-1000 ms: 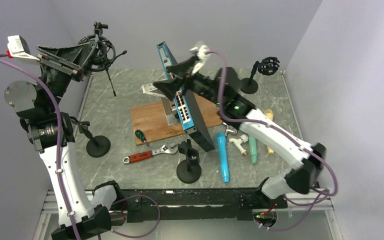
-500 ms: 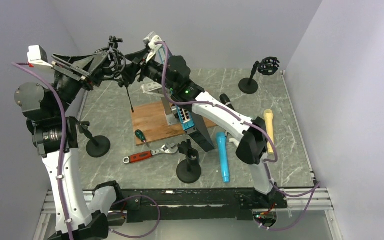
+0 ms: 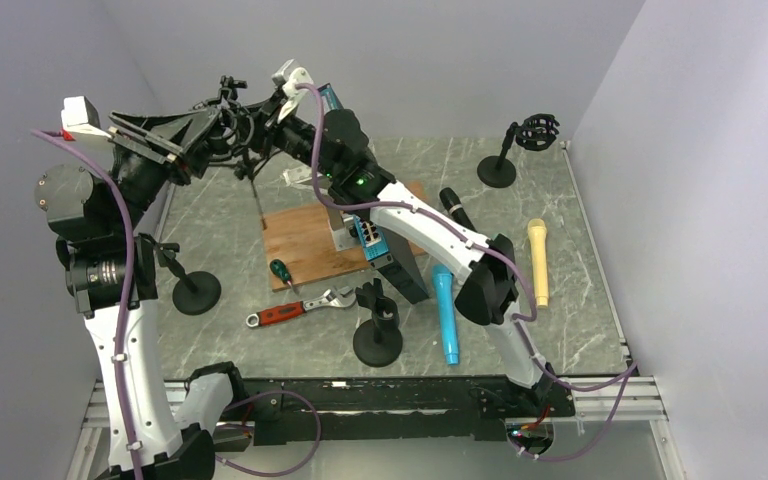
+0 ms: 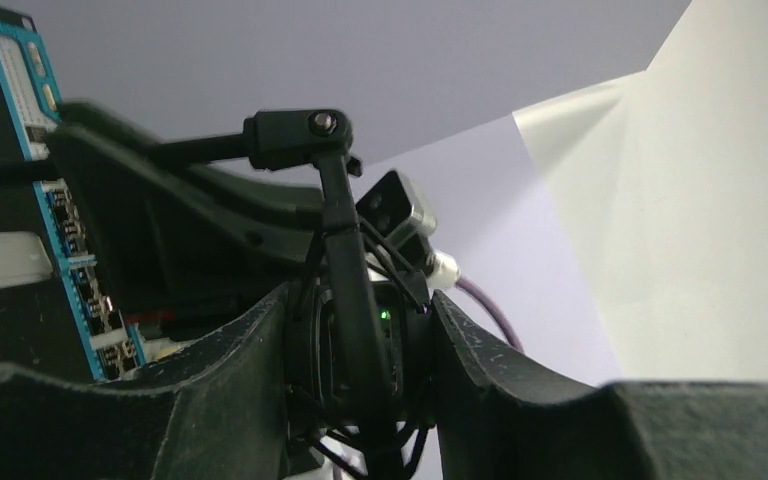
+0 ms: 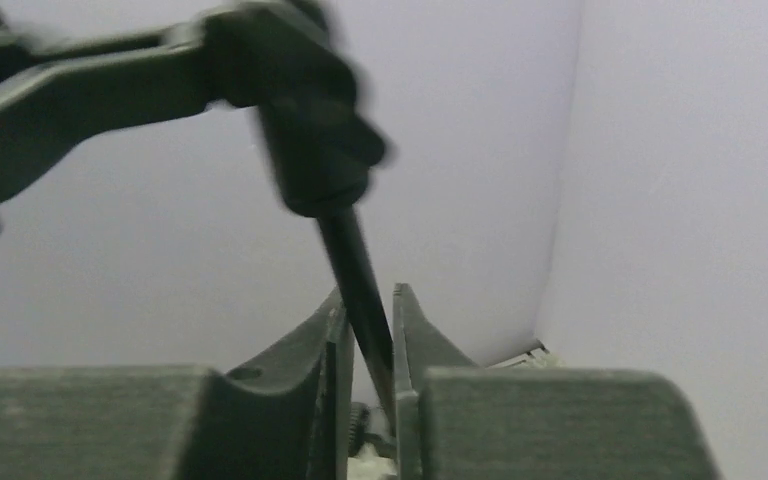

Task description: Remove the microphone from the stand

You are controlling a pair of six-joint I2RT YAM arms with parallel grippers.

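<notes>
The grey marbled desk (image 3: 560,185) fills the space in front of me, with both arms reaching up toward its ten o'clock corner. The left arm (image 3: 125,330) stands tall on that side, and the right arm (image 3: 430,235) stretches across from five o'clock to meet it. Near the middle lies a wooden board (image 3: 300,245), with a black, blue-faced network switch (image 3: 395,255) leaning on it.

The stand (image 3: 228,122), with its round shock mount, is off the desk, up in the air at ten o'clock. The left gripper (image 4: 360,350) has its jaws clamped on either side of the mount. A thin black rod (image 5: 355,275) hangs from it, and the right gripper (image 5: 365,320) has its jaws pinched together on that rod. I cannot tell whether the rod is the microphone itself.

A blue microphone (image 3: 446,315) lies at five o'clock and a cream one (image 3: 538,262) at four.
</notes>
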